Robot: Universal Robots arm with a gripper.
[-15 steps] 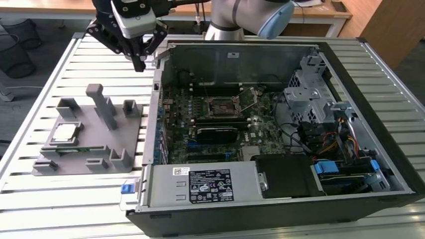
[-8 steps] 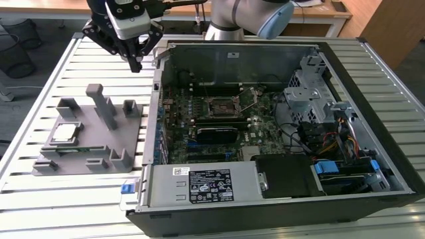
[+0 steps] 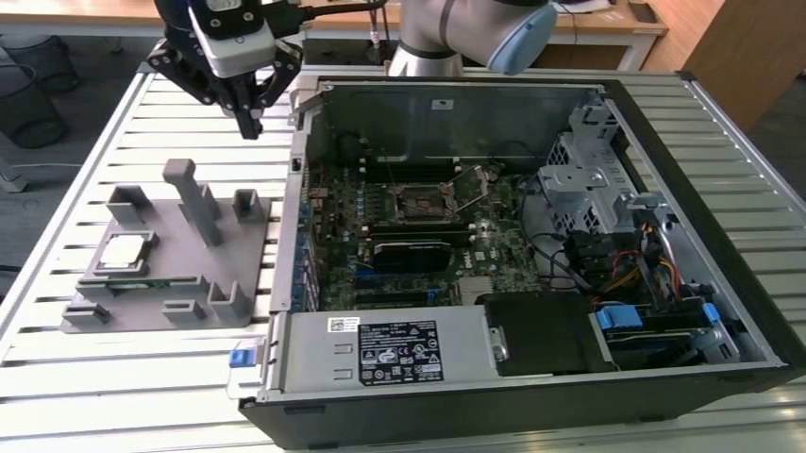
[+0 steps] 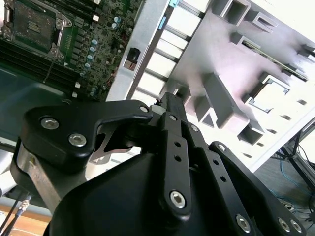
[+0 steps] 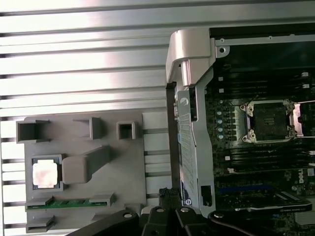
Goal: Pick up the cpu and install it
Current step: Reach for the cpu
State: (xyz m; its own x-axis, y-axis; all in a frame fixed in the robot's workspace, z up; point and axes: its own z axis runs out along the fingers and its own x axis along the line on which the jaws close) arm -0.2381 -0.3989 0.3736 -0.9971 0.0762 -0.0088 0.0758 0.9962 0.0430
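The cpu (image 3: 123,250), a small square chip with a pale silver top, lies flat in a pocket of the grey fixture (image 3: 189,283) at the exterior view's left; the first wrist view shows the cpu (image 5: 45,173) too. My gripper (image 3: 248,125) hangs above the slatted table beyond the fixture's far end, well apart from the chip. Its fingers are shut together with nothing between them, as the second wrist view (image 4: 170,101) also shows. The motherboard's socket (image 3: 422,198) stands uncovered inside the open computer case (image 3: 743,274), and the same socket (image 5: 268,120) is seen in the first wrist view.
A green memory stick (image 5: 69,202) sits in a slot of the fixture near the chip. Upright posts (image 3: 189,193) rise from the fixture. The case's raised side wall (image 3: 296,189) stands between the fixture and the motherboard. A power supply (image 3: 391,351) fills the case's near corner.
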